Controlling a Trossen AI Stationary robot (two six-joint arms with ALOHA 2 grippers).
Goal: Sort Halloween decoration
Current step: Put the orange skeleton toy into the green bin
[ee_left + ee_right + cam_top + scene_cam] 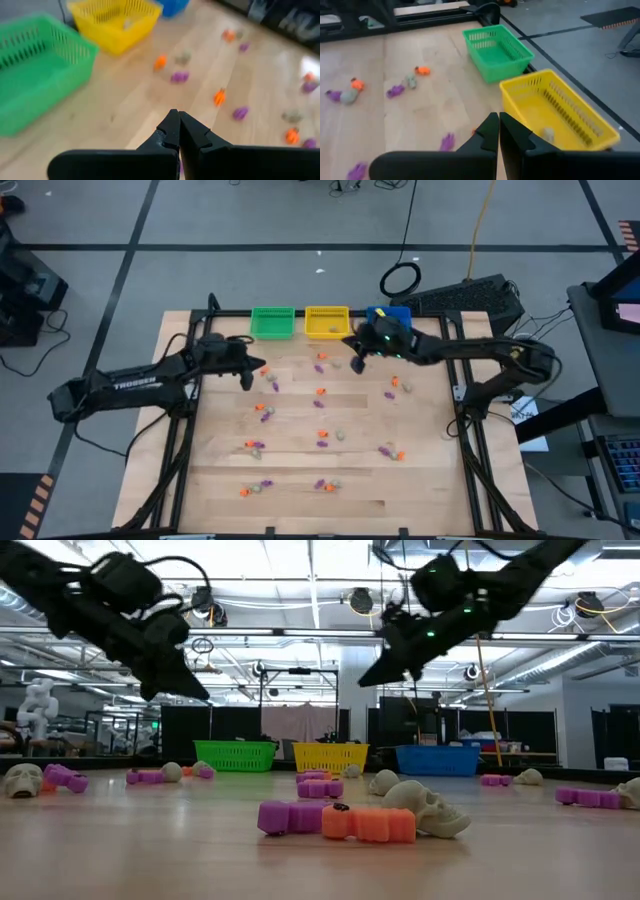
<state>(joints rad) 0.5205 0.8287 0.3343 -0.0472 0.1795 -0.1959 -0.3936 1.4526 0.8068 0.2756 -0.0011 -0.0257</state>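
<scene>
Tiny orange, purple and pale beige trinkets lie scattered over the wooden table [230, 460], such as an orange one [321, 392] and a purple one [322, 444]. Close to the low view sit a purple piece [290, 816], an orange piece [368, 824] and a pale skull [425, 808]. One pale trinket [547, 133] lies inside the yellow basket [580, 120]. My left gripper [247, 380] hangs shut above the table's far left part, near the green basket [35, 75]. My right gripper [355, 365] hangs shut just in front of the yellow basket [327, 321]. Nothing shows between either pair of fingertips.
Green [272, 321], yellow and blue [390, 315] baskets stand in a row along the table's far edge. A dark frame borders the table on both sides. Cables, a keyboard and a cord ring lie on the floor beyond the far right corner.
</scene>
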